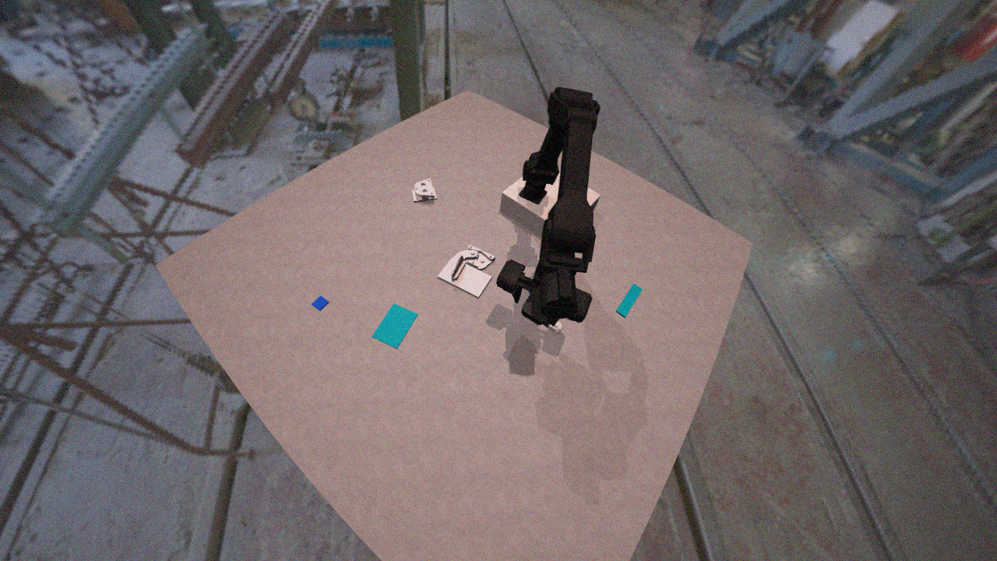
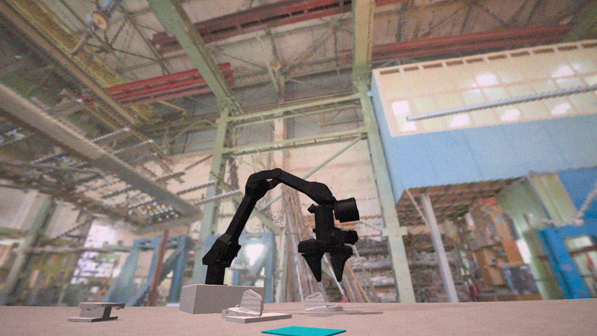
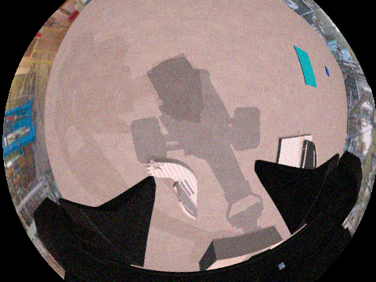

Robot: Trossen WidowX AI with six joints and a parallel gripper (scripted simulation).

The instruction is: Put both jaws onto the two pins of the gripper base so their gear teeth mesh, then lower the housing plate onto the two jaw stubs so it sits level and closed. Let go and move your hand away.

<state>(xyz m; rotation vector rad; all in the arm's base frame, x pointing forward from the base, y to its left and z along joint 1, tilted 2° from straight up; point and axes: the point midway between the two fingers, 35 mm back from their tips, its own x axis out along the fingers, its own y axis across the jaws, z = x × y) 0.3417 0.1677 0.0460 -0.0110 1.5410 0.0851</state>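
Note:
My gripper (image 2: 329, 280) (image 3: 207, 175) is open and empty, above the loose white jaw (image 1: 555, 327) (image 2: 315, 302) (image 3: 178, 171). That jaw lies on the table with its gear teeth and upright curved fin visible in the wrist view; the arm mostly covers it in the top view. The white gripper base (image 1: 475, 283) (image 2: 259, 318) (image 3: 289, 151) lies nearby. Another jaw (image 1: 460, 266) (image 2: 251, 301) (image 3: 309, 154) is on it, fin upright; its seating on a pin cannot be made out. The housing plate (image 1: 424, 187) (image 2: 99, 304) appears raised on a small foot, away from the base.
A teal rectangle (image 1: 395, 326) (image 2: 303, 331) (image 3: 305, 66) and a small blue square (image 1: 319, 303) (image 3: 327, 70) lie beyond the base. A teal strip (image 1: 628, 300) is on the loose jaw's other side. The arm stands on a pale block (image 1: 519, 206) (image 2: 200, 298) (image 3: 244, 244).

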